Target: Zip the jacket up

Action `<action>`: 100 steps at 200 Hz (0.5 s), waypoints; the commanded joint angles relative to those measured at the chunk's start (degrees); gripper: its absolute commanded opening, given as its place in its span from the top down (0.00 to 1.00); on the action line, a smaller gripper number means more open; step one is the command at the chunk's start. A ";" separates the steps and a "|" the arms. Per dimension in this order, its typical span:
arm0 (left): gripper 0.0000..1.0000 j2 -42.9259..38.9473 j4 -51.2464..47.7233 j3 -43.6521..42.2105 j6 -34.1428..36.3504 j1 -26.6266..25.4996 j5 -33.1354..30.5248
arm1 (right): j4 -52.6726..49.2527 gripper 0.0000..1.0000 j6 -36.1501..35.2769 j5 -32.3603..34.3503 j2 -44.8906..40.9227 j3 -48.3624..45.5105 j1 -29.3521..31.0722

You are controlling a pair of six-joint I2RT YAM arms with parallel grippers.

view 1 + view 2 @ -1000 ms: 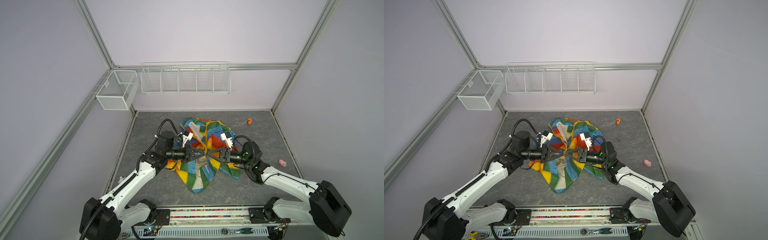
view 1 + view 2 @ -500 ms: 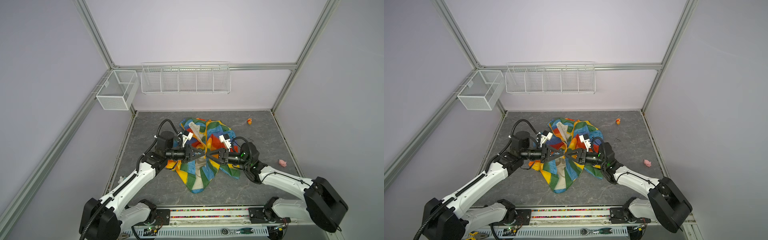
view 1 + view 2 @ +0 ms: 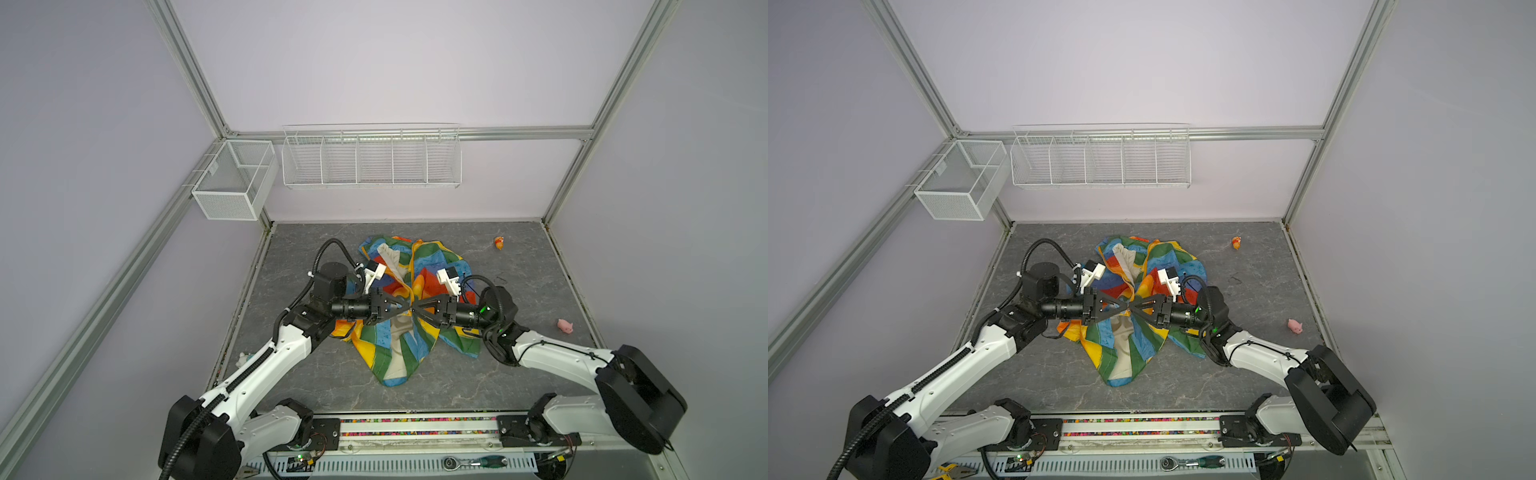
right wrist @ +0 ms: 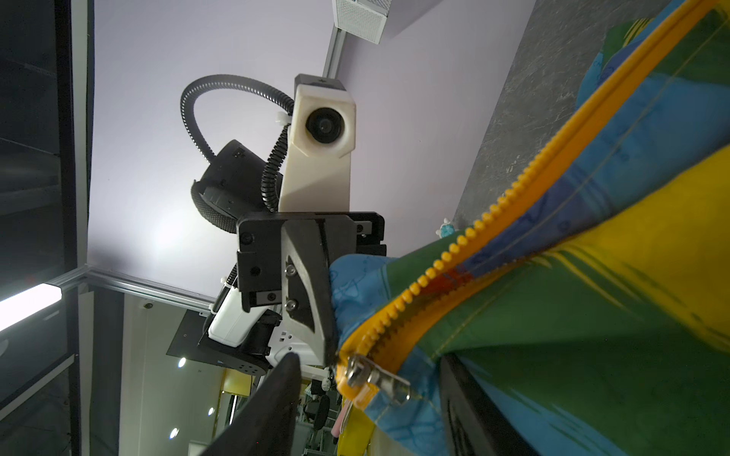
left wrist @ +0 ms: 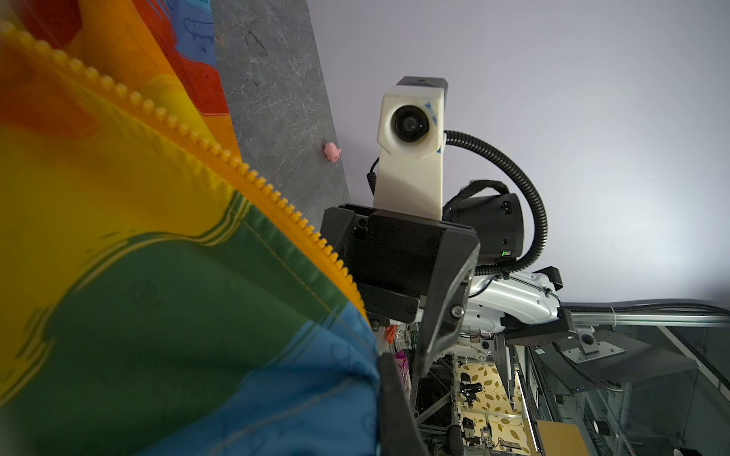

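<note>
Left arm (image 3: pixel 266 365) and right arm (image 3: pixel 557 357) stretched level over the jacket (image 3: pixel 395 345) from opposite sides, left gripper (image 3: pixel 405 309) pinched tight on its edge, right gripper (image 3: pixel 419 311) facing tip to tip, jaws apart.

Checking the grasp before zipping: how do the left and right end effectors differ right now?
The left end effector is shut; the right end effector has its jaws apart. The left pinches the jacket at its blue edge; the right seems to grip nothing, with the zipper pull lying between its jaws. Both point at each other, tips almost meeting at the zipper.
</note>
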 commanded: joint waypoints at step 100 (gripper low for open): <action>1.00 -0.95 1.54 -1.08 -0.37 0.15 0.69 | 5.34 0.56 4.28 -0.38 -1.93 -1.54 0.52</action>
